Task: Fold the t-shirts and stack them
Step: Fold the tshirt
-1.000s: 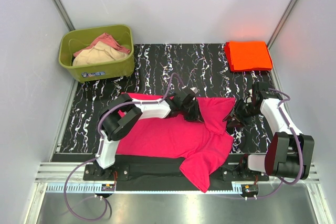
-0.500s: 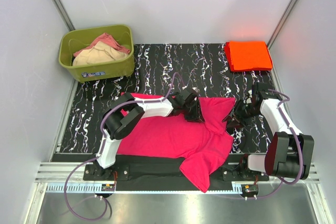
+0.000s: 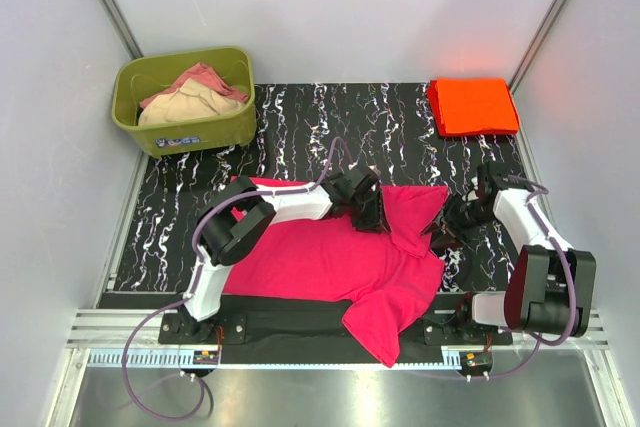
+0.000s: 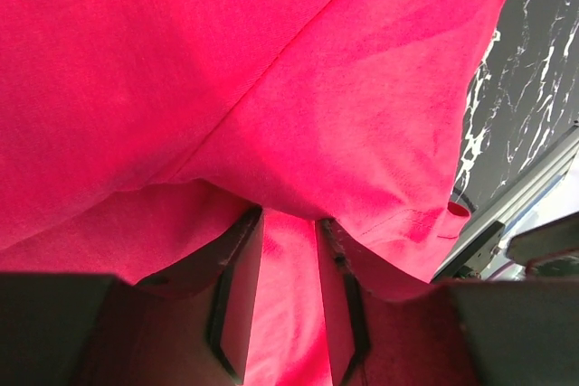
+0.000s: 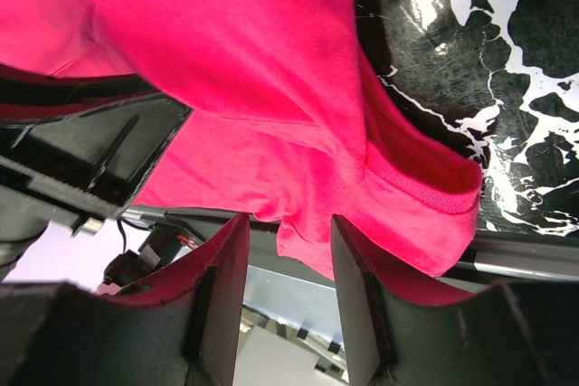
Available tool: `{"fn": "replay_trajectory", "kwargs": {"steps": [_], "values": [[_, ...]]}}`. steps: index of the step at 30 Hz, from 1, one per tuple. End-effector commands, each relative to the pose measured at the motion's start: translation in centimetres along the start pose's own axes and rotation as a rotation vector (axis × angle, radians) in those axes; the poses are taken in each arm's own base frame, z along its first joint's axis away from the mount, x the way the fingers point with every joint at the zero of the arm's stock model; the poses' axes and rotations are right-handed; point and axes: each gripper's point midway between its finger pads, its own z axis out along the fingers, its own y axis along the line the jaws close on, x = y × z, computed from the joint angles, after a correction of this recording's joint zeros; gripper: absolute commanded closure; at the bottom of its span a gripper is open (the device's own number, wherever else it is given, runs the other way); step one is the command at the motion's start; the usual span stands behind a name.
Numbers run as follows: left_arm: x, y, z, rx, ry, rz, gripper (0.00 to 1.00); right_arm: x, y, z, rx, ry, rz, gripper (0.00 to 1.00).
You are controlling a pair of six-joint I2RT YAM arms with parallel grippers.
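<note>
- The pink t-shirt [image 3: 330,257] lies spread along the near edge of the surface [image 3: 380,127], from left of the middle to right of it. It looks only partly folded: its right part is turned over itself, and one flap hangs off the near edge
- By my reading this shirt needs more folds before it can be carried to the stack
- The orange-red t-shirt [image 3: 473,105] sits in the far right corner of the surface as a neat flat rectangle, so its fold looks finished, and it probably marks the stacking place
- The left gripper [image 3: 368,215] rests on the upper middle of the pink shirt. Its jaws are parted and cloth shows through the gap, with nothing clamped as far as I can see
- The right gripper [image 3: 443,230] is at the shirt's right edge, jaws apart, with the ribbed hem just past its tips and not pinched
- Count: two arms, one olive tub [image 3: 135,122] in the far left corner holding pale crumpled cloth whose number I cannot tell, one pink shirt, one orange-red shirt, two grippers
</note>
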Motion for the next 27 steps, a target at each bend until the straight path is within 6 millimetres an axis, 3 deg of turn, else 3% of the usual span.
{"fn": "replay_trajectory", "kwargs": {"steps": [1, 10, 16, 19, 27], "values": [[-0.5, 0.0, -0.3, -0.024, 0.008, 0.014, 0.63, 0.3, 0.2, 0.6, -0.021, 0.027, 0.031, 0.52], [-0.5, 0.0, 0.5, -0.022, 0.029, 0.028, 0.65, 0.7, -0.3, 1.7, -0.014, 0.051, 0.068, 0.52], [-0.9, -0.4, 0.5, -0.013, 0.023, 0.048, 0.92, 0.4, -0.6, 2.7, -0.012, 0.073, 0.103, 0.53], [-1.2, -0.4, -0.1, -0.019, 0.017, 0.059, 0.99, 0.4, -0.9, 3.3, -0.005, 0.075, 0.121, 0.58], [-1.3, -1.2, -1.4, -0.013, 0.022, 0.106, 0.99, 1.1, -2.1, 4.8, 0.024, 0.101, 0.131, 0.59]]}}
